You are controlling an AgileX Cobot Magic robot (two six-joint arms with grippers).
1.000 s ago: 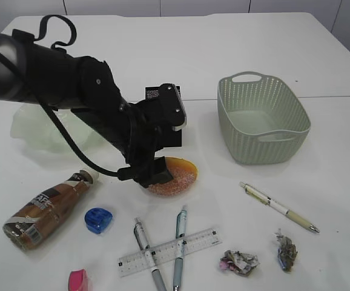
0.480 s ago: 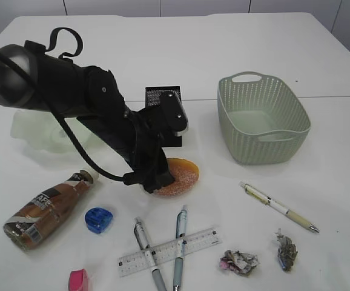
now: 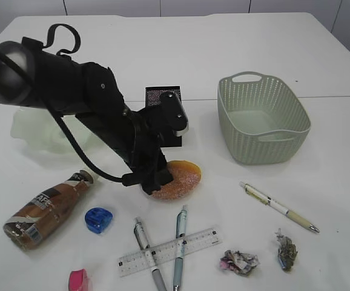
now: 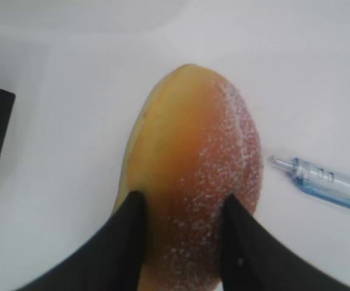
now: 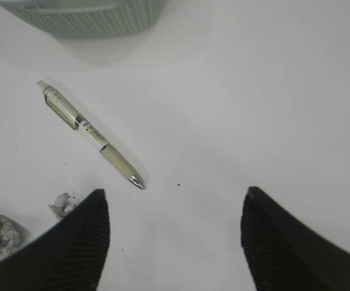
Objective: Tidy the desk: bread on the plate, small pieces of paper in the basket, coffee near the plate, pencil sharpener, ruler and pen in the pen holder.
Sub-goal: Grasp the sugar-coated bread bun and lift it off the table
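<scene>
Bread [image 4: 193, 182] lies on the table [image 3: 235, 48] below the pen holder [image 3: 163, 97], well apart from the plate [image 3: 33, 133]. It looks soft, light and sugar-dusted, best pinched gently across its middle. Left arm slants steeply down, fingers [image 4: 123, 248] narrowed onto the bread's near end. Right fingers [image 5: 84, 236] hover wide, empty.

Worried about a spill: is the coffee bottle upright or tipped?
Tipped. The coffee bottle lies on its side on the table, cap end toward the bread. No liquid shows around it.
</scene>
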